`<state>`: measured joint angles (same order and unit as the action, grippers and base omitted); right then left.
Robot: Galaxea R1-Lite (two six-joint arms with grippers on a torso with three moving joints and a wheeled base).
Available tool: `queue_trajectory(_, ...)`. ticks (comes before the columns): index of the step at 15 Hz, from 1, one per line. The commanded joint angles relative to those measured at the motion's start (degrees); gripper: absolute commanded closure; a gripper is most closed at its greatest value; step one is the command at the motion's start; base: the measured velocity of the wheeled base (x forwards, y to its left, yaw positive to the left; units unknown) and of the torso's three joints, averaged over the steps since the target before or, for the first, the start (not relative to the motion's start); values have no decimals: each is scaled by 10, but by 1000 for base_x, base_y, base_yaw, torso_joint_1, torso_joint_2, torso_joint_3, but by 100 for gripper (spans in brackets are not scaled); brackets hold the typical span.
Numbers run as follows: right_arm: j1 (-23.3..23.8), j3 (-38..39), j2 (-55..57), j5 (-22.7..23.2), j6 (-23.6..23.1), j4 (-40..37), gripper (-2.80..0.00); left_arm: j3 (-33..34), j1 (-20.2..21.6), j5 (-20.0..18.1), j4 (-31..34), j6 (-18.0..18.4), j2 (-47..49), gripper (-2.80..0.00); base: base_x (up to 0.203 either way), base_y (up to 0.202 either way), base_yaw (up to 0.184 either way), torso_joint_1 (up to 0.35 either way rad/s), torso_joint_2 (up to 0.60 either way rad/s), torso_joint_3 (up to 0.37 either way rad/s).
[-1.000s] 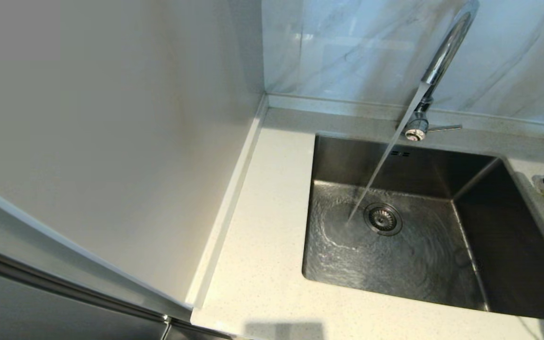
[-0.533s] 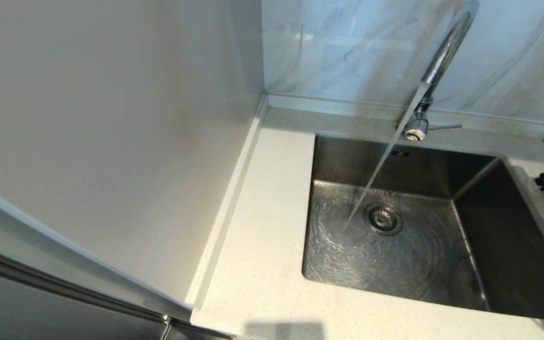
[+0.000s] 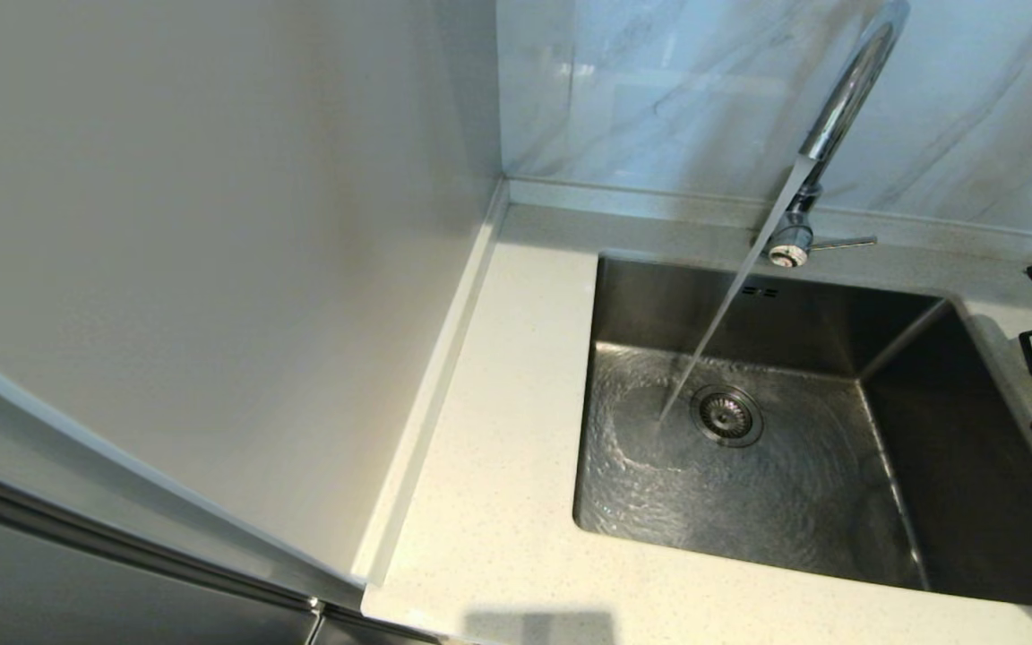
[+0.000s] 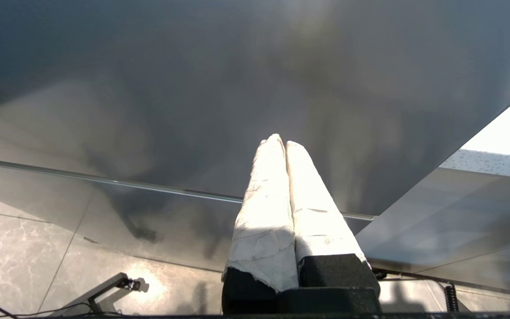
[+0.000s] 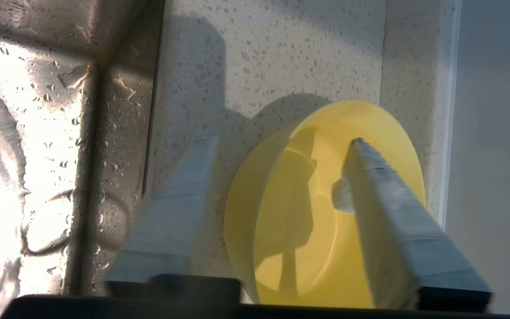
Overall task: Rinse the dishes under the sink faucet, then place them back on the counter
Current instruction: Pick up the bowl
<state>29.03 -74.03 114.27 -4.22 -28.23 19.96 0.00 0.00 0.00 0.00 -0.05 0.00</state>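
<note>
**My right pincer straddles the yellow bowl's wall**

My right gripper [image 5: 281, 141] is at the far right of the counter [image 3: 498, 466], beside the steel sink [image 3: 973, 466]. Its jaws stand apart: one finger sits inside the small pale-yellow bowl [image 5: 308, 248], the other outside it over the speckled stone, so the bowl's near wall lies between them. I cannot see either finger pressing on that wall, so I count the pincer as still closing, with nothing grasped. The bowl rests on the counter with nothing in it that I can see, just beside the sink's right rim on one side and near the low raised edge of the counter on the other. From my head view only a sliver of it shows behind the gripper body, at the picture's right edge.

The sink faucet [image 3: 838, 116] is running; its stream falls slantwise into the basin and lands just beside the round drain strainer [image 3: 726, 414], with water rippling across the basin floor. Nothing else lies in the basin.

The counter strip left of the sink is bare up to the side wall.

My left gripper [image 4: 285, 144] hangs off to the side by a grey panel, its wrapped fingers pressed together and holding nothing.
</note>
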Motion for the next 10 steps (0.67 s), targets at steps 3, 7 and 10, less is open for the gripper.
queue_trajectory(3, 0, 15, -10, 1, 16, 5, 0, 0, 0, 0, 0, 0, 0, 0, 0, 0, 0, 0, 0, 0)
queue_trajectory(7, -32, 40, -51, 5, 25, 11, 0, 0, 0, 0, 0, 0, 0, 0, 0, 0, 0, 0, 0, 0)
queue_trajectory(10, -63, 98, -93, 3, 26, 68, 0, 0, 0, 0, 0, 0, 0, 0, 0, 0, 0, 0, 0, 0)
